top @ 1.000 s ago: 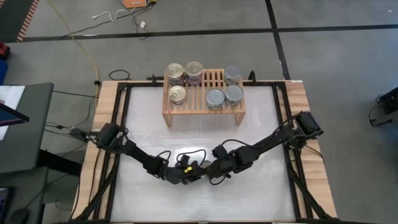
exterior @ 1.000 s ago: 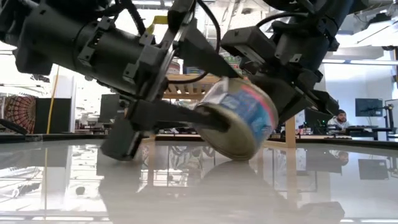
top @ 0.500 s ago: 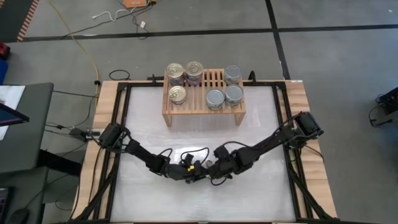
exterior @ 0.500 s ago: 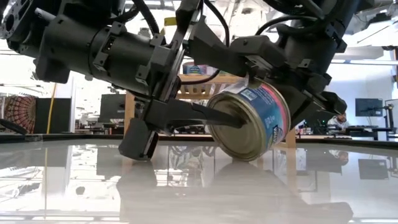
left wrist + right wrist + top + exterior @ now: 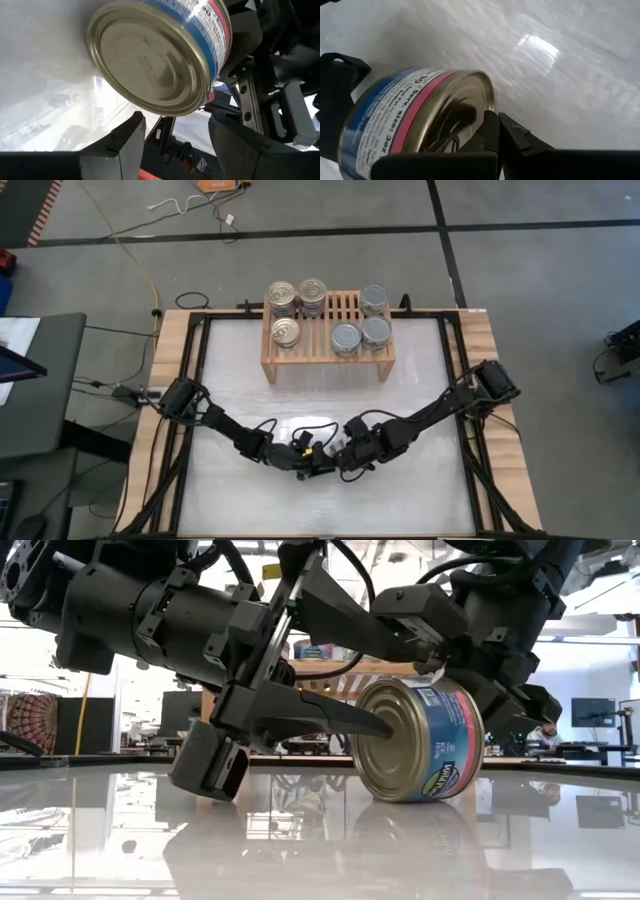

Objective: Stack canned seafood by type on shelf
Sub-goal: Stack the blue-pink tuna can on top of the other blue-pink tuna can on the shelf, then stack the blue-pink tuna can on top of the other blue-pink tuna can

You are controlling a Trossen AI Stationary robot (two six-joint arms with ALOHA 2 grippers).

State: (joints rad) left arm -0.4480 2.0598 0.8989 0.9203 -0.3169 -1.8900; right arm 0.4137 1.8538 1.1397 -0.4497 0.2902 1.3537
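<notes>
One can (image 5: 420, 740) of seafood, with a blue and pink label and gold ends, stands on its side wall on the white table near the front middle. My left gripper (image 5: 175, 120) is open and points at one gold end (image 5: 150, 60) from the table's left. My right gripper (image 5: 495, 127) is shut against the opposite end. On the light-wood shelf (image 5: 343, 306) at the far middle, gold-topped cans (image 5: 285, 331) stand at the left and silver-topped cans (image 5: 346, 338) at the right. My left gripper comes nearly level from the table's left. Its lower fingertip (image 5: 380, 726) lies on the can's gold flat end (image 5: 368, 760). Its upper finger (image 5: 350, 625) reaches over the can's top; whether that one touches, I cannot tell. The can rests on its side wall. My right gripper presses its shut fingertips (image 5: 490, 125) on the can's other gold end (image 5: 455, 115), close to the rim. It slants down from the table's right. The can stands on edge between the two grippers.
Both arms (image 5: 230, 435) (image 5: 430, 412) meet over the table's near middle. Black rails (image 5: 478, 370) edge the table. Bare white surface (image 5: 320, 395) lies between the can and the shelf.
The can was tilted, with its gold end facing down toward the table and one edge raised. It has been tipped up and now stands on its side wall with its ends upright. My left gripper has turned while staying beside it.
</notes>
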